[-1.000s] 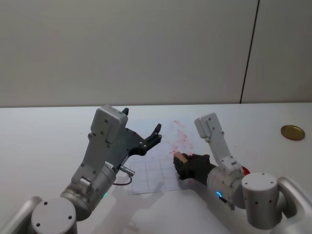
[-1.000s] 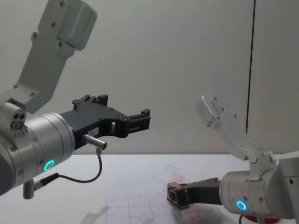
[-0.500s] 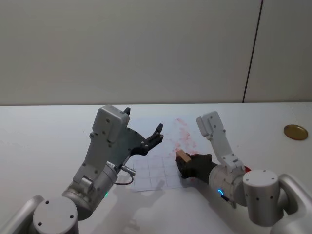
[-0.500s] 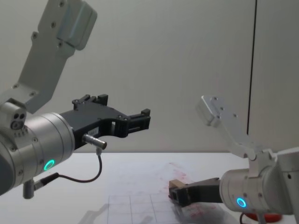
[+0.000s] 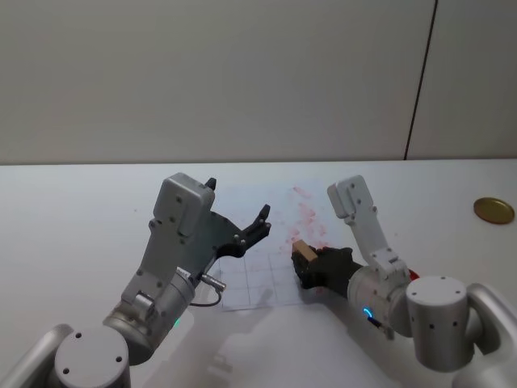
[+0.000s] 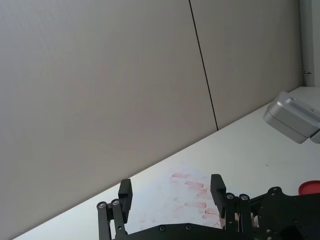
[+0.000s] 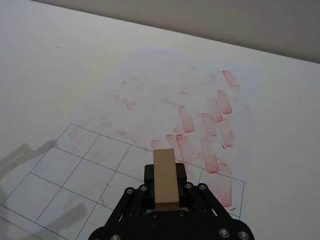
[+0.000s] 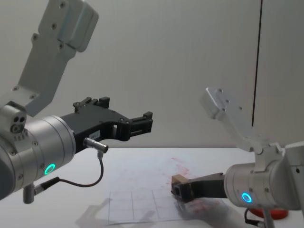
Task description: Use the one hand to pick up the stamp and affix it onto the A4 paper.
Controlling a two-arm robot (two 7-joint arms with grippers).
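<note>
Right hand (image 7: 165,186): closed on the stamp, fingers pressed on its two sides; reaching in low over the near right part of the paper.
Stamp (image 7: 165,174): tan wooden block, tilted in the grip, one end sticking out past the fingertips; just above the sheet, contact with it not clear.
Paper (image 7: 150,100): flat on the bench (image 5: 65,218), printed grid at the near end, rows of red marks toward the far right.
Left hand (image 6: 171,186): raised well above the bench to the left of the sheet, fingers spread wide, nothing between them; black cable (image 8: 97,173) looping under the wrist.
Ink pad (image 6: 310,187): red, on the bench behind the right arm.
Disc (image 5: 493,210): gold, far right, well apart from the sheet.
</note>
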